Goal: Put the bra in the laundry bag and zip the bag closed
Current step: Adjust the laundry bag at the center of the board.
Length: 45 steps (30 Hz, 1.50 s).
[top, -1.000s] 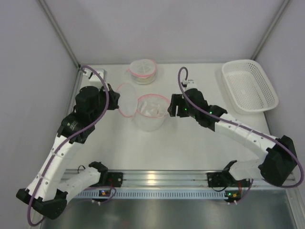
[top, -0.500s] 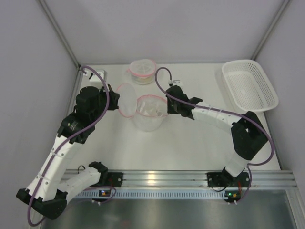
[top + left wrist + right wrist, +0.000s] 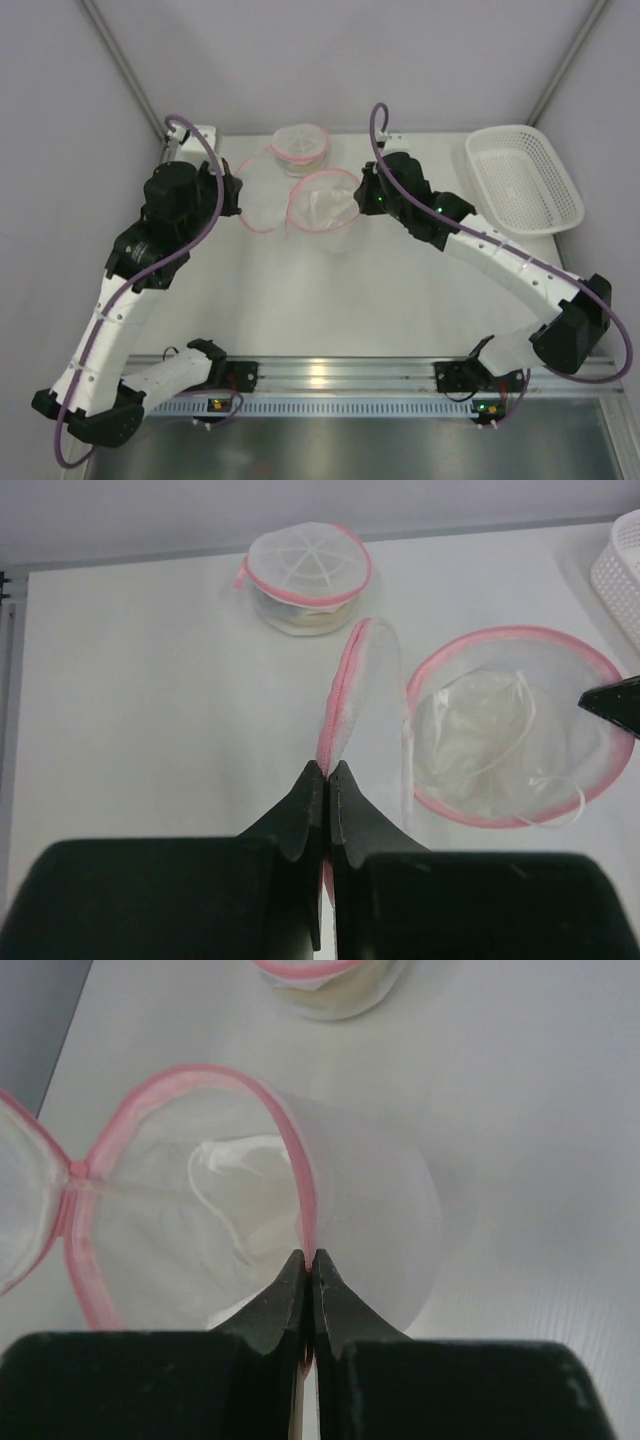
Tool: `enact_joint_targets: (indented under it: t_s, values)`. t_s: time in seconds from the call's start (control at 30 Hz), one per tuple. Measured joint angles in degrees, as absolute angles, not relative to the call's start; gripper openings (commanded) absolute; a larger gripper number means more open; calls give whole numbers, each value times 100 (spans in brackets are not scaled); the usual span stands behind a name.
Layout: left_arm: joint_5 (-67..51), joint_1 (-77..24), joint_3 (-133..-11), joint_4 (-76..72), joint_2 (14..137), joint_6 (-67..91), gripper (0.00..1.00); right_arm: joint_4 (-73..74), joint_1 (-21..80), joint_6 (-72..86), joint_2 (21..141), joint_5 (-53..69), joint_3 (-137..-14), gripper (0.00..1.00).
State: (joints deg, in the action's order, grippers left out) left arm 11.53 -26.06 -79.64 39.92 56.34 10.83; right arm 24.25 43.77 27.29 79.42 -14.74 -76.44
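A white surface (image 3: 330,300) was seen from above, with two robot arms reaching in from its near edge. A round mesh bag (image 3: 322,240) with a pink rim stood upright in the far half of the surface, about midway between the left and right edges. Its mouth was open and the zip was undone. The bra (image 3: 322,205), pale and crumpled with thin straps showing, lay inside the bag.

The bag's round lid (image 3: 262,205), also mesh with a pink rim, hung off the bag's left side, joined to it at one point on the rim. From the left wrist view the lid (image 3: 365,700) stood on edge beside the open bag (image 3: 500,820), with the bra (image 3: 470,740) visible within.

The left hand (image 3: 232,192) was clenched on the pink rim of the lid, its fingers pressed together around the edge (image 3: 327,770). The right hand (image 3: 368,195) was clenched on the pink rim at the bag's right side; its wrist view showed the fingers pinching that rim (image 3: 308,1257), with the bra (image 3: 235,1210) below.

A second bag (image 3: 300,148), zipped shut and squat, sat at the far edge, just beside the open one. A white basket (image 3: 525,180) sat in the far right corner, well apart from both.
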Motion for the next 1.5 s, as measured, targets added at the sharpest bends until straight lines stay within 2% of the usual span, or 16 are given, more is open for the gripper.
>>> enact_joint_targets:
  t_s: [0.33, 0.53, 0.6, 0.63, 0.73, 0.77, 0.83, 0.93, 1.03, 1.07, 1.1, 1.5]
  values:
    - [1590, -2945, -8095, 4423, 6600, 550, 0, 2589, 4786, 3164, 8333, -1332, -7142, 0]
    - [2303, -3428, -8095, 4456, 7354, 316, 0, 2233, 4783, 3590, 8326, -1350, -6598, 0]
    - [2541, -3719, -8099, 4473, 7577, 248, 0, 2010, 4783, 3769, 8324, -1341, -6320, 8]
    - [2609, -3837, -8106, 4477, 7649, 211, 0, 1925, 4783, 3841, 8324, -1326, -6200, 17]
    - [2818, -4204, -8149, 4493, 7815, 36, 0, 1863, 4783, 3957, 8324, -1308, -6104, 22]
    - [2847, -4307, -8176, 4497, 7846, -19, 0, 1824, 4781, 3964, 8324, -1317, -6104, 30]
    - [2884, -4436, -8248, 4512, 7905, -110, 0, 1761, 4766, 3968, 8324, -1341, -6104, 38]
    - [2954, -4484, -8381, 4517, 7957, -189, 0, 1758, 4707, 3920, 8324, -1365, -6104, 40]
    - [3046, -4521, -8565, 4578, 7979, -255, 0, 1785, 4630, 3868, 8324, -1376, -6108, 17]
    - [3098, -4541, -8650, 4609, 7990, -281, 0, 1828, 4600, 3830, 8322, -1385, -6119, 5]
    - [3140, -4558, -8731, 4630, 8001, -314, 0, 1861, 4576, 3789, 8309, -1391, -6123, 0]
    - [3640, -5085, -9391, 4748, 8370, -880, 0, 2200, 4493, 3868, 7977, -1350, -6410, 0]
